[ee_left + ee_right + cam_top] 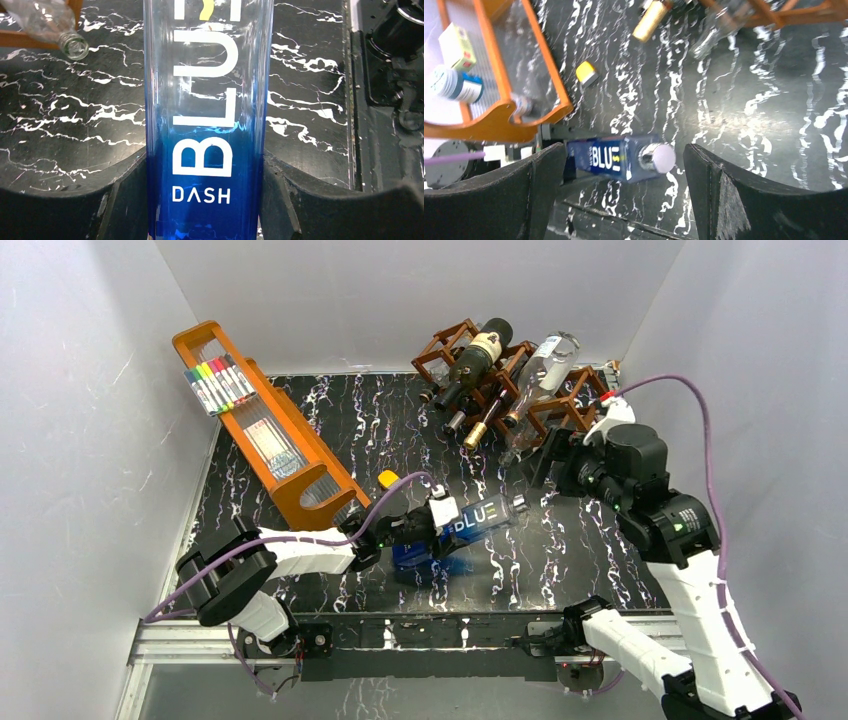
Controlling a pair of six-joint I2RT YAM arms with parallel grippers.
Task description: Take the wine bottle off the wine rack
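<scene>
Slippage risk: left gripper (pixel 425 528) pinches the smooth blue bottle (pixel 482 511) near its base, low by the near edge, well clear of the wine rack (pixel 436 350) at the far edge; right gripper (pixel 620 165) spread, empty.

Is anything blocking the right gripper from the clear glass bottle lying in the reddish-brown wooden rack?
Nothing visible does. The open right gripper hangs beside the clear glass bottle in the reddish-brown wooden rack; the blue glass bottle held by the left gripper is off to the side.

Left arm (pixel 300 552) and right arm (pixel 700 590) are showing white shells, black fingers (pixel 734 200) and trailing purple cables (pixel 703 420) (one apiece).
</scene>
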